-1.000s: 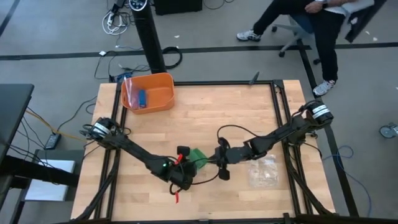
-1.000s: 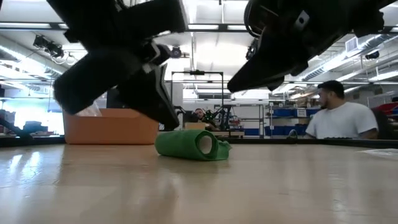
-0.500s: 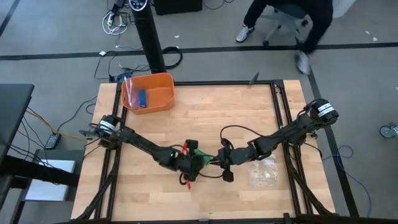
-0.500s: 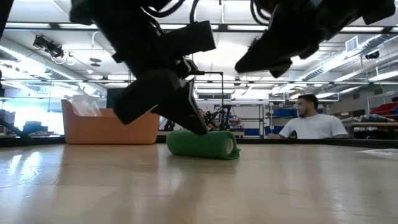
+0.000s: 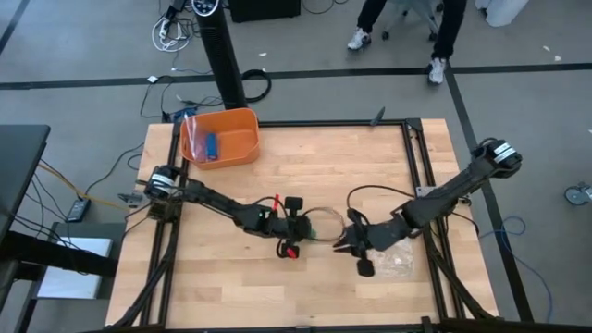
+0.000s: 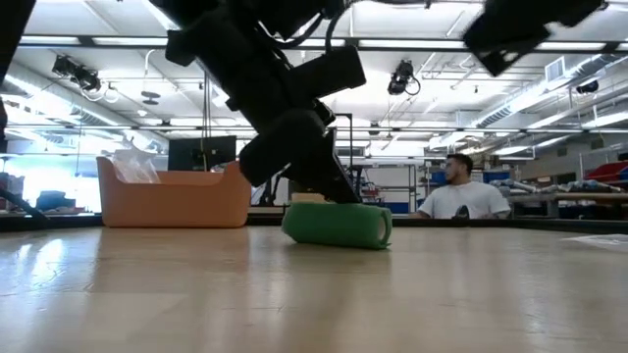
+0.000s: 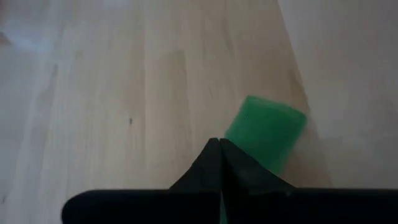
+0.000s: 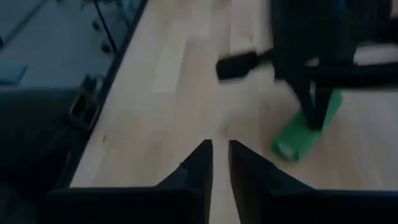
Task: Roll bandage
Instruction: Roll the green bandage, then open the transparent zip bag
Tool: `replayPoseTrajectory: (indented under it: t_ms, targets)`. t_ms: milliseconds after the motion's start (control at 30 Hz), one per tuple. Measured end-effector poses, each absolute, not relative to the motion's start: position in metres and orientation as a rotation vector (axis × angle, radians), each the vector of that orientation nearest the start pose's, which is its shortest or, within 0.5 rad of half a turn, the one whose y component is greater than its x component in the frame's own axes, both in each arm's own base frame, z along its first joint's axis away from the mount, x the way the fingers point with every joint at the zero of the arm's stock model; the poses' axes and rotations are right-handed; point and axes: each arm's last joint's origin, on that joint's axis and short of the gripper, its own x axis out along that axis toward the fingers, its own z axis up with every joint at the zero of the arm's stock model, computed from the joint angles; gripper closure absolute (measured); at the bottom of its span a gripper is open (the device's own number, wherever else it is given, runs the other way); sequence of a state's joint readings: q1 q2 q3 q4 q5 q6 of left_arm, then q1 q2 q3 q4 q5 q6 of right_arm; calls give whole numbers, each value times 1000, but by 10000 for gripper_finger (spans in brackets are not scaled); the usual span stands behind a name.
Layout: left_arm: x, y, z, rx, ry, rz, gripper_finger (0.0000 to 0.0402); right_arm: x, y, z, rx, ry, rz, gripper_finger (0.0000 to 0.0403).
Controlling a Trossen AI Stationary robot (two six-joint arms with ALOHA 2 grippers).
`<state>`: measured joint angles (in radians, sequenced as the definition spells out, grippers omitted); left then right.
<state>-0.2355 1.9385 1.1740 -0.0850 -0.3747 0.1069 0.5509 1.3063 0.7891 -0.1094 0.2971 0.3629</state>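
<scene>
The left end effector, fingers clenched together with nothing between them, presses its tip against the rolled green bandage lying on the bench. The right end effector hovers nearby to the side, its 2 fingers slightly parted and empty.

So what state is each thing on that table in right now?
bandage: rolled up, lying on its side on the table
left gripper: shut, tips at the roll
right gripper: slightly open, empty, off the roll
orange bin: upright, a blue item inside
plastic bag: lying flat
</scene>
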Motion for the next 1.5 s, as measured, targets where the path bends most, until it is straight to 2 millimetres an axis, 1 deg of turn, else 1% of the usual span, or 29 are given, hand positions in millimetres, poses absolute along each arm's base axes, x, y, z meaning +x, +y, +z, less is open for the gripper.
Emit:
replayPoseTrajectory:
  t_ms: [100, 167, 233, 367, 467, 567, 700, 833, 900, 1033, 1167, 1233, 1300, 1400, 1433, 1467, 1500]
  targets:
    - [391, -78, 154, 341, 794, 59, 400, 218, 136, 234, 91, 678, 105, 327]
    - [395, -76, 150, 326, 775, 52, 400, 208, 134, 233, 105, 735, 59, 308]
    - [396, -72, 144, 322, 793, 40, 400, 200, 131, 229, 117, 809, 5, 290]
    - [401, -67, 135, 320, 784, 33, 400, 189, 123, 217, 115, 978, -75, 262]
    - [403, -67, 137, 334, 752, 33, 399, 185, 119, 208, 162, 1047, -118, 248]
    - [405, -67, 150, 319, 686, 34, 398, 184, 117, 200, 311, 1090, -139, 236]
    - [405, -66, 164, 292, 635, 30, 397, 189, 128, 192, 421, 1076, -172, 213]
    - [403, -65, 180, 250, 591, 44, 396, 198, 134, 171, 491, 1145, -338, 196]
    - [401, -65, 191, 222, 561, 52, 395, 201, 136, 159, 493, 1201, -445, 193]
    - [395, -72, 201, 204, 551, 52, 395, 209, 141, 141, 484, 1284, -614, 193]
    - [391, -80, 204, 221, 561, 62, 395, 220, 149, 136, 457, 1313, -666, 206]
    - [389, -85, 205, 218, 566, 65, 395, 224, 151, 136, 423, 1328, -701, 228]
    - [387, -89, 206, 213, 563, 73, 395, 225, 153, 138, 388, 1339, -729, 270]
    - [384, -94, 208, 218, 561, 85, 397, 224, 156, 143, 301, 1334, -727, 358]
    - [383, -96, 210, 211, 552, 86, 397, 223, 157, 145, 270, 1329, -720, 379]
    - [382, -97, 213, 203, 548, 81, 398, 225, 160, 149, 257, 1311, -704, 389]
    - [381, -98, 214, 196, 539, 66, 398, 226, 163, 154, 256, 1286, -690, 390]
